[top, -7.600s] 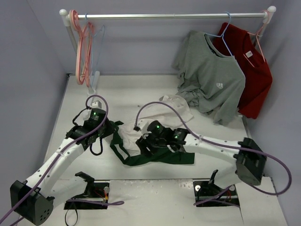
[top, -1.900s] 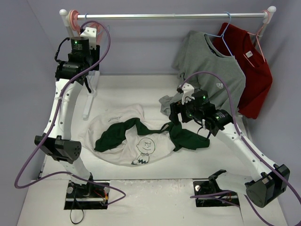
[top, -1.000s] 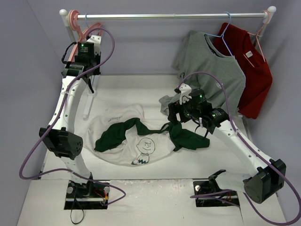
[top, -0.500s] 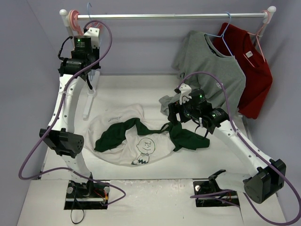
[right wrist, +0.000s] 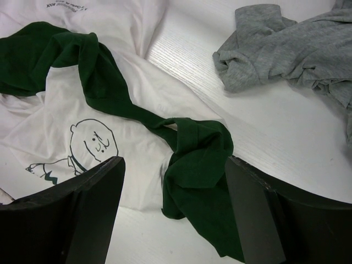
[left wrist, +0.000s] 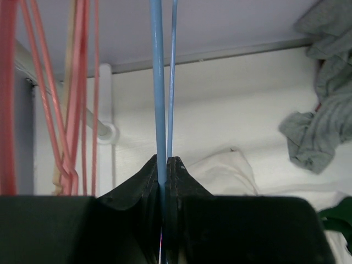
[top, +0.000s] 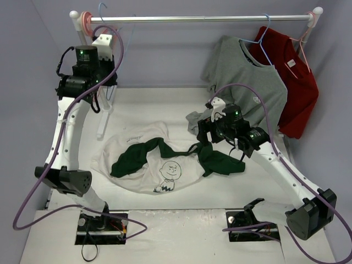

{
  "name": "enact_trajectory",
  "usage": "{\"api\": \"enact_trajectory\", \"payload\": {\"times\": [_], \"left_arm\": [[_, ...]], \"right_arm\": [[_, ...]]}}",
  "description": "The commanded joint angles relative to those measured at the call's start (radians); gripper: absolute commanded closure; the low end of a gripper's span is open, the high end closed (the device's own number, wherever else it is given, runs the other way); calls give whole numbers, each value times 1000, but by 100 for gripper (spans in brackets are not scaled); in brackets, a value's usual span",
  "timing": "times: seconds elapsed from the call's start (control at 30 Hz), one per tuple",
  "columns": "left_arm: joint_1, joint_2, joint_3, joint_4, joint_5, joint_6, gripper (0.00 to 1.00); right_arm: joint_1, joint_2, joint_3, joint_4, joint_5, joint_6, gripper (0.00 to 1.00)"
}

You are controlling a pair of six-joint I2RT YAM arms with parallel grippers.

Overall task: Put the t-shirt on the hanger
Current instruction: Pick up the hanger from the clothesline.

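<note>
- The left gripper [left wrist: 164, 162], raised at the rack's left end, is clenched on one thin wire of the light-blue hanger [left wrist: 158, 82]; a second blue strand runs just beside the pinched one.
- The hanger's hook shows at the rail [top: 203, 18]. If it is caught there, pulling away sideways could snag it or twist the wire out of the narrow fingertip grip.
- The pink hangers [left wrist: 71, 82] hang just beside the blue one and the rack's white post [left wrist: 104, 110] stands behind. A careless swing could tangle them or drag one along.
- The t-shirt [top: 148, 165] lies crumpled on the table [top: 181, 104] between the arms, cartoon face up, with green sleeves twisted across it. Its neck opening is hard to make out, so threading the hanger may go into the wrong fold.
- The right gripper [right wrist: 173, 159] hovers over a green sleeve, jaws wide and holding nothing.
- The grey t-shirt [top: 247, 93] trails onto the table near that sleeve and could be pinched by mistake. The red t-shirt [top: 297, 82] hangs well apart.
</note>
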Motion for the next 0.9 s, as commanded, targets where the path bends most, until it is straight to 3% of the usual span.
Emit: {"api": "enact_trajectory", "payload": {"times": [0.0, 0.47, 0.73, 0.87], "left_arm": [[-1, -114, -47, 47, 121, -36, 100], [-97, -349, -334, 72, 207, 16, 100], [-202, -613, -775, 95, 227, 13, 100], [-222, -709, -908, 77, 241, -6, 100]], "right_arm": [[3, -44, -4, 52, 23, 23, 25], [29, 30, -27, 97, 66, 70, 27], [58, 114, -72, 123, 141, 126, 32], [61, 151, -98, 143, 204, 149, 41]]}}
